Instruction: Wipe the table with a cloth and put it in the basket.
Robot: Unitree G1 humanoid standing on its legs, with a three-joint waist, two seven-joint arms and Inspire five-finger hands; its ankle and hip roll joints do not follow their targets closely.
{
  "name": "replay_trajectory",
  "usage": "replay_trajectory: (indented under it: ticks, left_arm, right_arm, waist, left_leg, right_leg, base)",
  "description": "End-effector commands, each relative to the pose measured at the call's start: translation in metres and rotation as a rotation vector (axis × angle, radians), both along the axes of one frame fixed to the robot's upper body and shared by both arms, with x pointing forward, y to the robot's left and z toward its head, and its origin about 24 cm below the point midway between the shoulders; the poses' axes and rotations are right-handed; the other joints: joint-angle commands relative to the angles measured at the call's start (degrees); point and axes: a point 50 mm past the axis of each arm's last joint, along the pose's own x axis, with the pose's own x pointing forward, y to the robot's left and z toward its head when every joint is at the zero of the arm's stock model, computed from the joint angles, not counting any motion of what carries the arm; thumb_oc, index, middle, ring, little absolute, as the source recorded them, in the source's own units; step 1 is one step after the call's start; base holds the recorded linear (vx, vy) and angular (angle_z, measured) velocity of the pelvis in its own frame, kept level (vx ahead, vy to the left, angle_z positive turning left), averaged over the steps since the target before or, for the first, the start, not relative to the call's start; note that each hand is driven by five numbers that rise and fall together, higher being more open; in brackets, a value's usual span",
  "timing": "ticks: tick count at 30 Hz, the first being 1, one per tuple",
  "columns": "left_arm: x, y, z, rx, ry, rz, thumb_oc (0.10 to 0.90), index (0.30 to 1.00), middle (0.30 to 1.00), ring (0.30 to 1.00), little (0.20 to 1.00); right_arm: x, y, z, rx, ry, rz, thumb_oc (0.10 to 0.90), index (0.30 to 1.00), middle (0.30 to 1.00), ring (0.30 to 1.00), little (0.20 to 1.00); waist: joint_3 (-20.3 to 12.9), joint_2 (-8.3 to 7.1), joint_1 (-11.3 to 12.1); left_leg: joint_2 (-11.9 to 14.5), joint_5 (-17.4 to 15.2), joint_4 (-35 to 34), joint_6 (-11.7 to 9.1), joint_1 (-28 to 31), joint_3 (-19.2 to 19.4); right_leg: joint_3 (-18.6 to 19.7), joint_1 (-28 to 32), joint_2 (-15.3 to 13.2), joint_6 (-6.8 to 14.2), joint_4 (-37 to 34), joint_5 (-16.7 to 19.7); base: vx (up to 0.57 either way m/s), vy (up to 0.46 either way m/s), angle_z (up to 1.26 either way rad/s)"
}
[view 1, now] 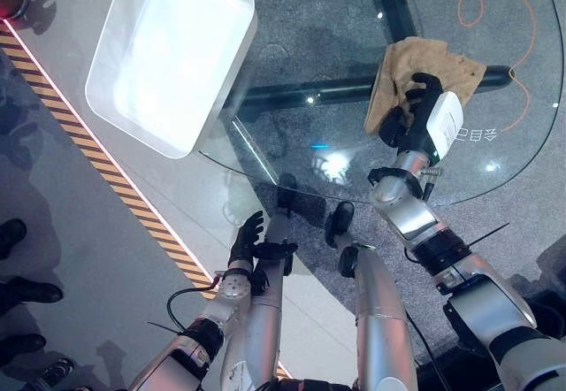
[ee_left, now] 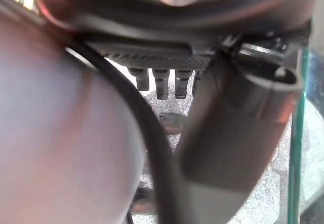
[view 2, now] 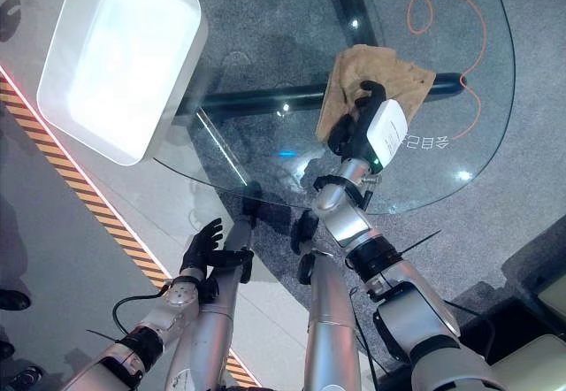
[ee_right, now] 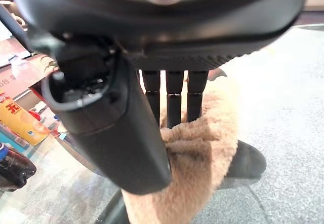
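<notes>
Fingers of the right hand run straight down onto the tan cloth, lying loosely over it, not curled round it; the thumb lies alongside, against a bunched fold. Cloth sits rumpled on the glass table, on its right part, nearer the near edge, partly under the hand. Left hand hangs low beside the table's near edge, off the glass, fingers straight and spread, holding nothing. White basket rests at the table's far left corner, overhanging the rim, well apart from the cloth. Orange line loops across the top of the glass.
</notes>
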Motion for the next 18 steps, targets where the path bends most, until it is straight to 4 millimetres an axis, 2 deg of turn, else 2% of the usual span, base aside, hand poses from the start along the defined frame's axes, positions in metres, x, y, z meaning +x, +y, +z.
replay_trajectory:
  ticks: [1, 11, 18]
  left_arm:
    - [-0.023, -0.004, -0.016, -0.024, 0.031, 0.020, 0.800, 0.900, 0.900, 0.900, 0.900]
    - [-0.026, -0.002, -0.018, -0.034, 0.029, 0.051, 0.800, 0.900, 0.900, 0.900, 0.900]
    - [-0.027, 0.003, -0.019, -0.039, 0.033, 0.069, 0.800, 0.900, 0.900, 0.900, 0.900]
  right_arm:
    - [-0.013, 0.003, 0.042, 0.025, -0.275, 0.015, 0.800, 0.900, 0.900, 0.900, 0.900]
    - [-0.029, 0.002, 0.028, 0.056, -0.317, 0.019, 0.800, 0.900, 0.900, 0.900, 0.900]
    - [-0.039, -0.003, 0.032, 0.043, -0.383, 0.004, 0.800, 0.900, 0.900, 0.900, 0.900]
  waist:
    - [-0.4, -1.38, 0.2]
    - [-0.4, -2.25, -1.0]
    - [-0.4, -2.74, -1.6]
  left_leg:
    - [-2.8, -10.0, 6.7, 4.3, 2.3, 5.0]
    - [-2.5, -10.4, 6.2, 4.6, 3.2, 5.7]
    - [-2.2, -10.6, 6.2, 4.6, 3.4, 5.9]
  right_leg:
    - [4.0, 1.0, 0.3, 6.6, -10.3, 10.1]
    - [4.7, 1.7, 0.9, 6.6, -10.7, 9.9]
    - [5.1, 1.9, 1.2, 6.8, -10.7, 9.9]
  base:
    - [0.00, 0.000, 0.00]
    - [0.00, 0.000, 0.00]
    - [0.00, 0.001, -0.05]
